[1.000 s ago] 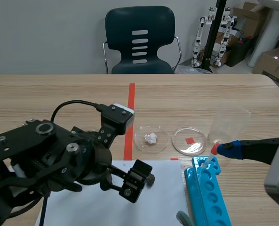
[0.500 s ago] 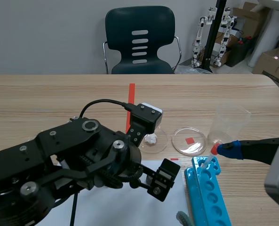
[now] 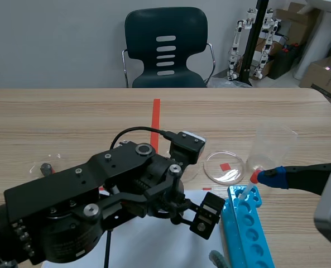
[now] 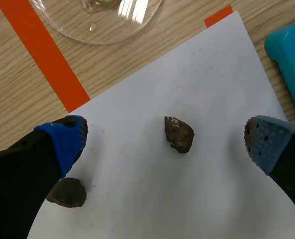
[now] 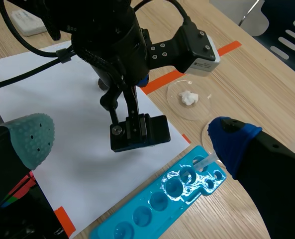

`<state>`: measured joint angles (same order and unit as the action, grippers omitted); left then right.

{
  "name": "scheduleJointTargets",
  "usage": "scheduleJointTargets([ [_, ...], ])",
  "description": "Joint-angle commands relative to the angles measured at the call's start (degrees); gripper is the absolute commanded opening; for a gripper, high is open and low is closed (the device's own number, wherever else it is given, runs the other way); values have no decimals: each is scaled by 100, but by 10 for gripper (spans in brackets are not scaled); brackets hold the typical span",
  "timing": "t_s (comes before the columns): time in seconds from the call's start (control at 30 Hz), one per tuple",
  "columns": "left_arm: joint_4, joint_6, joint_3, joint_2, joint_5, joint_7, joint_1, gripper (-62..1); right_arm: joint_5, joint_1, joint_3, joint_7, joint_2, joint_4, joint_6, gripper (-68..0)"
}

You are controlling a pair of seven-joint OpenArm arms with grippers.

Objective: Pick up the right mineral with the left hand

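Observation:
Two small brown minerals lie on the white paper (image 4: pixel 197 199). In the left wrist view the right mineral (image 4: pixel 179 134) sits between the fingers of my left gripper (image 4: pixel 164 144), which hangs open above it without touching. The left mineral (image 4: pixel 66 192) lies close beside the left finger's blue pad (image 4: pixel 62 144). In the scene view my left gripper (image 3: pixel 207 215) hovers over the paper (image 3: pixel 154 245) near the blue tray, and the arm hides both minerals. My right gripper (image 3: pixel 243 220) stands open at the table's front right, over the tray.
A blue well tray (image 3: pixel 246 229) lies right of the paper with a dropper (image 3: pixel 249 187) in it. Behind are an empty petri dish (image 3: pixel 224 166), a clear cup (image 3: pixel 271 146) and a dish with white material (image 5: pixel 188 99). Another dish (image 3: pixel 48 166) sits far left.
My left arm has swung to the right across the paper, and its gripper now hangs near the blue tray. The right arm has kept still.

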<state>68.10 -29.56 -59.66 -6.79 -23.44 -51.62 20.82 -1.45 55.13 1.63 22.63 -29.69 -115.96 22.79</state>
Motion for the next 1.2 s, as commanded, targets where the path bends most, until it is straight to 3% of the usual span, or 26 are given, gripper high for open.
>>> scheduleJointTargets([
  [0.0, 20, 7, 9, 68, 7, 26, 79, 14, 63, 22, -15, 87, -13, -33, -24, -22],
  [0.37, -345, 11, 9, 155, 4, -98, 111, 14, 63, 22, -15, 87, -15, -33, -24, -22],
  [1.03, -356, 11, 9, 214, -59, -92, 107, 14, 63, 22, -15, 85, -15, -33, -24, -22],
  [1.17, -356, 11, 9, 214, -61, -92, 107, -82, 63, 22, -15, 85, -15, -33, -24, -22],
])
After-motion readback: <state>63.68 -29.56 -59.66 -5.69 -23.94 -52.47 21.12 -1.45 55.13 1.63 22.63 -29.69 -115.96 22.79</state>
